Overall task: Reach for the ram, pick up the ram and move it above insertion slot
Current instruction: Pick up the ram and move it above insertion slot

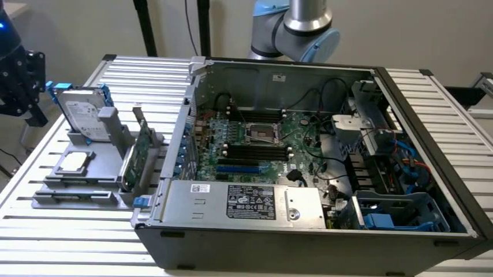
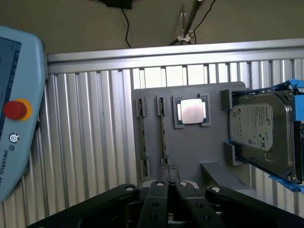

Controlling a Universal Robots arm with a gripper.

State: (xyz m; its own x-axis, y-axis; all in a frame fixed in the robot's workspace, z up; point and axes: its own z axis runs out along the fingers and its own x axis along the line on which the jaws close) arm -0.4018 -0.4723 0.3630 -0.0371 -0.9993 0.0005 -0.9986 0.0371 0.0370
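There's the end effector (image 2: 171,179) hovering by the grey holder (image 2: 190,152) on the table (image 2: 95,142), can't tell its grip, while the ram (image 2: 163,128) sits slotted there beside a second stick (image 2: 141,133), processor (image 2: 191,111) and hard drive (image 2: 260,133).

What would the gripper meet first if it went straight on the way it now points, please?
Probably the ram stick beside the processor, standing on edge in the grey holder, directly ahead of the gripper; depth is unclear, so it might meet the holder instead.
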